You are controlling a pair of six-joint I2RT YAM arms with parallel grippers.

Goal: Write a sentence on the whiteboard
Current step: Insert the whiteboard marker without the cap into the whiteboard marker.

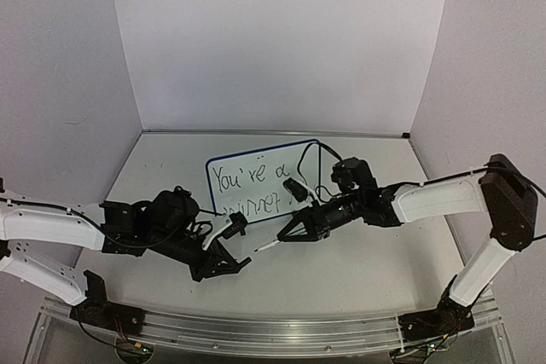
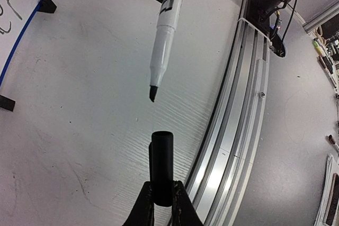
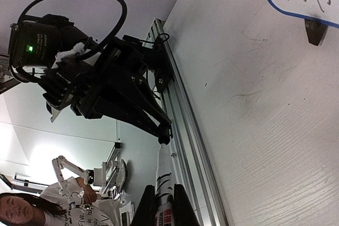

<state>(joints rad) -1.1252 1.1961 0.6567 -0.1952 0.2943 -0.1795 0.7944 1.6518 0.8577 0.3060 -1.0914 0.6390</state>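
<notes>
The whiteboard (image 1: pixel 273 159) sits on the white table (image 1: pixel 367 262), past the spot where both arms meet. Nearest, in front of the board's near edge and a little to its left, the left claw (image 2: pixel 162 197) is clamped on a black marker cap (image 2: pixel 161 157), whose open end points away from the claw. Just beyond the cap, with a small gap showing in the left wrist view, the dark chisel tip of the black-and-white marker (image 2: pixel 161 51) is aimed at the cap's mouth. The marker's barrel is pinched in the right claw (image 3: pixel 163 205), which reaches in from the board's right side and lies close to its near edge. Farther on, the board's thin blue frame and a small black foot (image 3: pixel 316 30) rest on the table. The sentence (image 1: pixel 252 178) is written on the board in thin black slanted lettering: the upper row reads "You're a", while the lower row is partly hidden behind the claws
</notes>
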